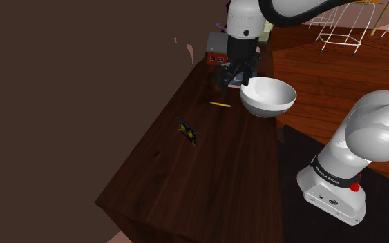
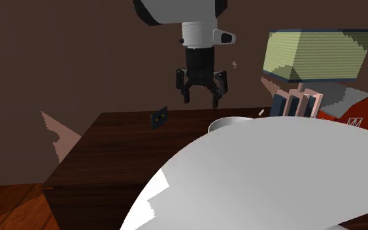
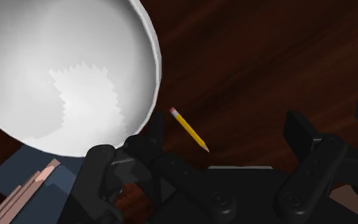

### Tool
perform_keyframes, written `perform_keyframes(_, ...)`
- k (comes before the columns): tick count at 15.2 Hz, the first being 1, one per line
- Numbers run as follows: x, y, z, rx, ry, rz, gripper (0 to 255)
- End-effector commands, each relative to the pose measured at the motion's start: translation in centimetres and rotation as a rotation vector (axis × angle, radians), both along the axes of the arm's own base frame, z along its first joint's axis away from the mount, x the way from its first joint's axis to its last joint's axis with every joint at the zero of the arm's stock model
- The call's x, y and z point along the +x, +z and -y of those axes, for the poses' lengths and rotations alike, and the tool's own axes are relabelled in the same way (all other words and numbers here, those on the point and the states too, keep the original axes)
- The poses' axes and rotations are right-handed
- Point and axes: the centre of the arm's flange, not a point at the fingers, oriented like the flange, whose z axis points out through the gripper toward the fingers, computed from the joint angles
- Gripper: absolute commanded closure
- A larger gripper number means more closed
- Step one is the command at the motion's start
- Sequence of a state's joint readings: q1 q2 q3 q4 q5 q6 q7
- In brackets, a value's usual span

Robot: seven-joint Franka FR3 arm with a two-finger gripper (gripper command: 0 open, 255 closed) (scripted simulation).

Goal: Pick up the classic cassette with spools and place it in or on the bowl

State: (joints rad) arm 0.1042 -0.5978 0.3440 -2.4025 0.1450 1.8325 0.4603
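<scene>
One white bowl [image 1: 269, 103] — yellow pencil [image 1: 219, 104] just beside

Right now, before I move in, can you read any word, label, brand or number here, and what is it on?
Nothing can be read for certain.
arm base: small white lettering on a dark band, too small to read.
red object: a white mark, too blurred to read.
cassette: yellow spots, no text.
bowl: plain, no text.

One bowl [image 1: 269, 103], one pencil [image 1: 219, 104], one cassette [image 1: 188, 131]
</scene>
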Motion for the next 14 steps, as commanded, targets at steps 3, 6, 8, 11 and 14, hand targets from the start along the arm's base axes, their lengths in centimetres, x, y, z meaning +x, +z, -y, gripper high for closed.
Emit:
perform_keyframes(3, 0.7, -1.5, -5.1, 0.002, -0.003, 0.007, 0)
perform_keyframes(6, 1.4, -2.7, -8.8, 0.003, -0.004, 0.012, 0)
perform_keyframes(8, 1.9, -3.5, -11.2, 0.003, -0.004, 0.015, 0)
perform_keyframes(11, 2.6, -4.7, -14.9, 0.004, -0.005, 0.020, 0)
perform_keyframes(14, 3.1, -5.9, -17.1, 0.004, -0.006, 0.023, 0)
